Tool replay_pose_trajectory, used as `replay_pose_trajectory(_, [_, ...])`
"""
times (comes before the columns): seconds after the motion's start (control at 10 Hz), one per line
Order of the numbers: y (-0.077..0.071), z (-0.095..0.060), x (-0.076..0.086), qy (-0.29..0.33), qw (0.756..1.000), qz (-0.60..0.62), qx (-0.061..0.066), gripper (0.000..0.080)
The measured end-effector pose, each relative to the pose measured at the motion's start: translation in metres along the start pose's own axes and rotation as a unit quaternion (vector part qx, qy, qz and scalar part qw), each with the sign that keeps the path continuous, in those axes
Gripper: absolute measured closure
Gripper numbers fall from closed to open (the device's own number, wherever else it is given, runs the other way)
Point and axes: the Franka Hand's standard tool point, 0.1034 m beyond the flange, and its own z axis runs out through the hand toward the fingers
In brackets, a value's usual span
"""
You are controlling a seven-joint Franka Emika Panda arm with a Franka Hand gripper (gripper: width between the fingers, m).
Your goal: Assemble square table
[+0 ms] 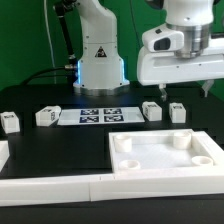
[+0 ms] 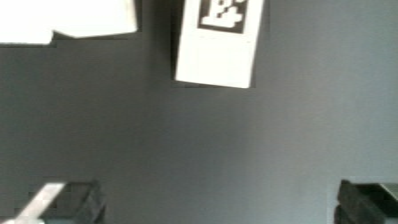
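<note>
The white square tabletop (image 1: 165,152), tray-like with a raised rim, lies at the front on the exterior view's right. Four small white tagged leg blocks lie on the black table: two on the left (image 1: 10,122) (image 1: 47,116) and two on the right (image 1: 152,110) (image 1: 178,111). My gripper (image 1: 183,88) hangs open and empty above bare table behind the two right leg blocks. In the wrist view the gripper (image 2: 217,205) has its fingers (image 2: 63,200) spread wide over bare table. One tagged leg block (image 2: 222,40) lies beyond them, and another white piece (image 2: 63,20) is cut off at the frame edge.
The marker board (image 1: 100,116) lies flat between the two pairs of legs. Long white border bars (image 1: 50,185) run along the front left. The robot base (image 1: 100,60) stands at the back.
</note>
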Motion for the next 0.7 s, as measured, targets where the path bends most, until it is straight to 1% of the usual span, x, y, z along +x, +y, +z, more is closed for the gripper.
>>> replay_pose_trajectory(0.2, [0.0,0.002,-0.001,-0.003,1.0,0.0,-0.001,0.0151])
replay_pose_trajectory(0.3, [0.002,0.005,-0.01,-0.057,0.998,0.016,0.001,0.0151])
replay_pose_trajectory(0.4, [0.003,0.015,-0.016,-0.121,0.991,0.054,0.016,0.0151])
replay_pose_trajectory(0.5, [0.001,0.022,-0.021,-0.187,0.98,0.069,0.023,0.0151])
replay_pose_trajectory(0.6, [-0.001,0.028,-0.02,-0.228,0.971,0.068,0.023,0.0151])
replay_pose_trajectory(0.7, [-0.002,0.031,-0.021,-0.256,0.964,0.066,0.023,0.0151])
